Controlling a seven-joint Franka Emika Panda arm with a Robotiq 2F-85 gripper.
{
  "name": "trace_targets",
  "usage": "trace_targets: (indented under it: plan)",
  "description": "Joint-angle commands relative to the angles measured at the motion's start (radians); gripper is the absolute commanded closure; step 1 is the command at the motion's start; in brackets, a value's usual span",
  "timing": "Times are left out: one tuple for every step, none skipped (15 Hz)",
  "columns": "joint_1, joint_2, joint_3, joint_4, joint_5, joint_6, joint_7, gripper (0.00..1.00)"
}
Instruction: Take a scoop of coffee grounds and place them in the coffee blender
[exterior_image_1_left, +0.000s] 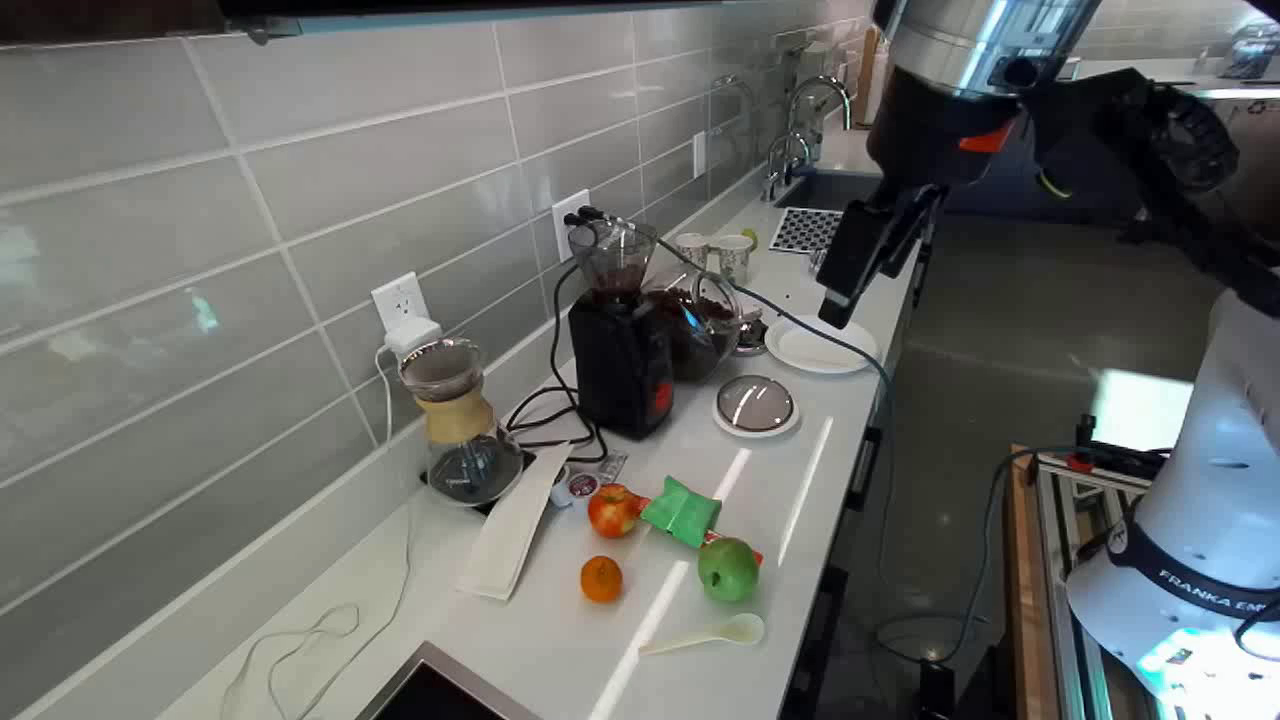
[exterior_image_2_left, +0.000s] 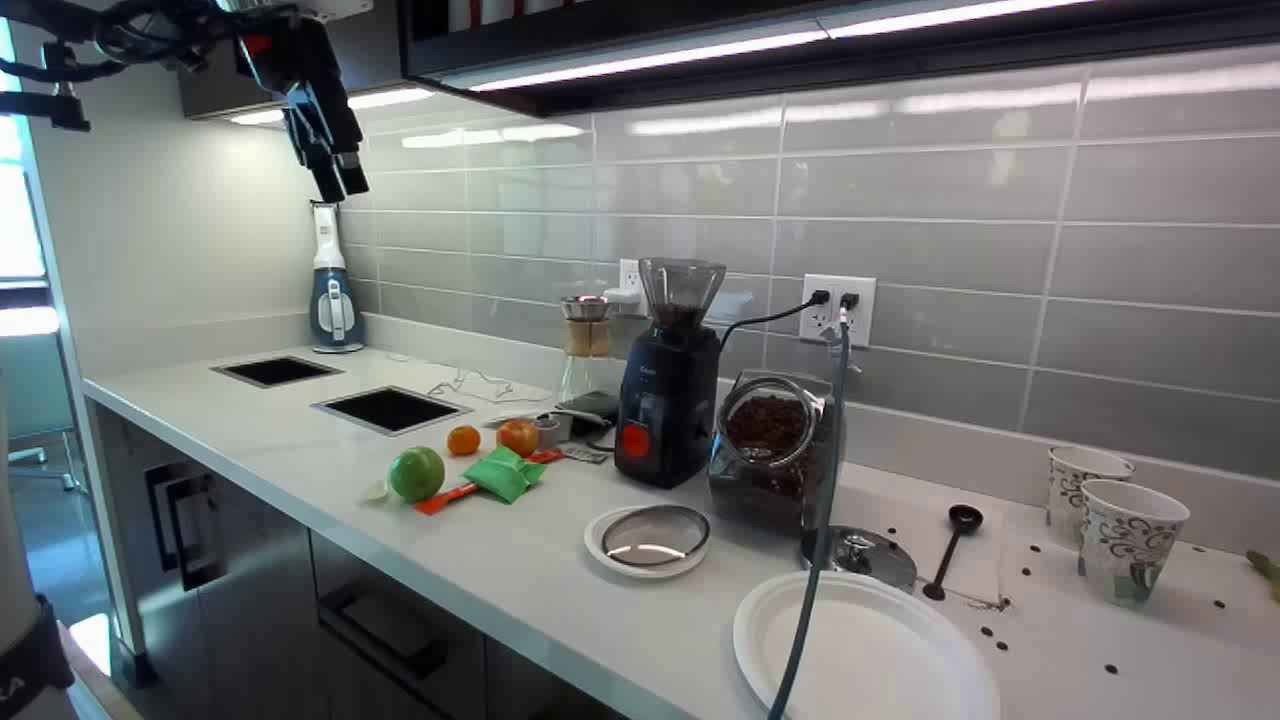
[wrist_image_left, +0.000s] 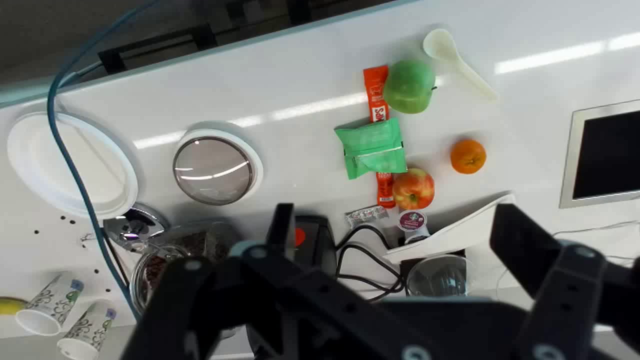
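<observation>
- End effector (exterior_image_2_left: 342, 190) hung high at far left in an exterior view, well above the table (exterior_image_2_left: 545, 550); jaws wide apart, nothing between. Likely a ready pose, task not started.
- Green apple (exterior_image_2_left: 417, 474), orange (exterior_image_2_left: 463, 440), red apple (exterior_image_2_left: 518, 437) sat together; probably just clutter, off the working side.
- Smoky disc (exterior_image_2_left: 657, 535) rested on white dish (exterior_image_2_left: 596, 548); maybe a cover left off for filling.
- Coffee blender (exterior_image_2_left: 668, 405) stood upright near the wall, presumably for the outlet (exterior_image_2_left: 835, 287); its clear hopper (exterior_image_2_left: 682, 285) was open on top, ready for coffee.
- Glass jar (exterior_image_2_left: 765, 495) stood just beside it, mouth slanted frontward, easy to dip into; dark coffee (exterior_image_2_left: 766, 428) inside.
- Cable (exterior_image_2_left: 822, 555) ran in front; could snag the arm.
- Metal lid (exterior_image_2_left: 880, 562) lay off the jar, so contents were reachable.
- Scoop (exterior_image_2_left: 949, 555) lay between lid and paper cups (exterior_image_2_left: 1132, 535), handle frontward, probably suiting a handle grasp.
</observation>
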Motion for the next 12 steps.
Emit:
trace_targets:
  plan:
    - [0.006, 0.003, -0.004, 0.003, -0.005, -0.003, 0.004, 0.00]
    - [0.006, 0.003, -0.004, 0.003, -0.005, -0.003, 0.004, 0.00]
    - [0.006, 0.003, -0.004, 0.003, -0.005, -0.003, 0.004, 0.00]
    - [0.006, 0.003, -0.004, 0.003, -0.005, -0.003, 0.004, 0.00]
    - [0.006, 0.003, -0.004, 0.003, -0.005, -0.003, 0.004, 0.00]
    - [0.006, 0.003, -0.004, 0.003, -0.005, -0.003, 0.004, 0.00]
    - [0.006, 0.003, -0.004, 0.003, -0.005, -0.003, 0.004, 0.00]
    - [0.006, 0.003, -0.004, 0.003, -0.005, -0.003, 0.004, 0.00]
    - [0.006, 0.003, -0.004, 0.003, -0.005, -0.003, 0.004, 0.00]
    - [0.006, 0.003, -0.004, 0.003, -0.005, -0.003, 0.004, 0.00]
    - [-0.009, 0.001, -0.028, -0.013, -0.006, 0.012, 0.001, 0.00]
    - [-0.022, -0.018, -0.050, -0.034, -0.022, 0.015, -0.010, 0.00]
